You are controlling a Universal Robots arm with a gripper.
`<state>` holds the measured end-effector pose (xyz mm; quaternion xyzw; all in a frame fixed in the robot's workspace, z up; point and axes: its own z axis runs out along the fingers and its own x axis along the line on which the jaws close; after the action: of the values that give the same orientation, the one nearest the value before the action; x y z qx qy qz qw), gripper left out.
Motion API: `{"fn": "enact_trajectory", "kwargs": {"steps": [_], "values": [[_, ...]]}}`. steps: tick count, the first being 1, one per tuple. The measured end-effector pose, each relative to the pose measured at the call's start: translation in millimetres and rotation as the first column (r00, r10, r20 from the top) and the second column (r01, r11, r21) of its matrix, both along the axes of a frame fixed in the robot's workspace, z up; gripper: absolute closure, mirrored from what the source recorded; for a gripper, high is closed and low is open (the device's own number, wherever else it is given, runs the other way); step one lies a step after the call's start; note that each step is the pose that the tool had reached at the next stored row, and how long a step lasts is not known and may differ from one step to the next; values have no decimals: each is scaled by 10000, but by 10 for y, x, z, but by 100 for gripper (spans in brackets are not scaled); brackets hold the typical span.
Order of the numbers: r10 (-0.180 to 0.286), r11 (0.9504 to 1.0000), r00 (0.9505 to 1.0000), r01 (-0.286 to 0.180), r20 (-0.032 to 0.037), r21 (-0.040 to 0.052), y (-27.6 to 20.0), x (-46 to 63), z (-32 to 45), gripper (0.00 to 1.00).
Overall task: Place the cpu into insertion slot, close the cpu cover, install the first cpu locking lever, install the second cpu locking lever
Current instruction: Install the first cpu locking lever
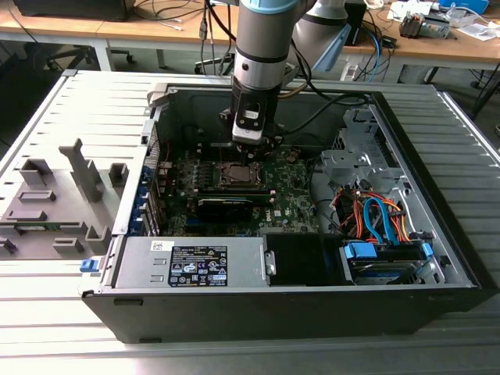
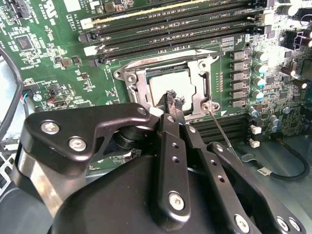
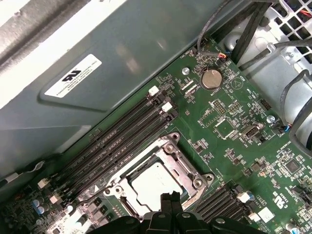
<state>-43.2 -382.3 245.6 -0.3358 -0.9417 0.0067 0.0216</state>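
Observation:
The cpu [image 2: 165,86] lies flat in the insertion slot [image 2: 127,78] on the green board, its silver-grey top showing through the window of the cpu cover [image 2: 200,77], which lies down over it. In the first wrist view the cpu [image 3: 153,184] sits inside the cover frame [image 3: 184,165]. My gripper [image 2: 171,97] hangs just above the socket's edge, fingers shut together with nothing between them; it also shows in the first wrist view [image 3: 170,198]. A thin metal lever [image 2: 223,136] slants up beside the socket. In the exterior view the gripper [image 1: 251,145] stands over the socket [image 1: 235,175].
Memory slots [image 2: 170,29] run beside the socket. A black graphics card [image 1: 226,205] lies just in front of it, a power supply [image 1: 195,264] nearer still. A drive cage with orange and blue cables [image 1: 375,219] is at the exterior view's right. Case walls [image 1: 312,117] enclose everything.

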Motion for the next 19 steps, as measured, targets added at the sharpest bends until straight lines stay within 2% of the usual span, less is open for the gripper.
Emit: {"fn": "enact_trajectory", "kwargs": {"steps": [19], "values": [[366,9993,9993,-366,0,0,0,0,0,89]]}}
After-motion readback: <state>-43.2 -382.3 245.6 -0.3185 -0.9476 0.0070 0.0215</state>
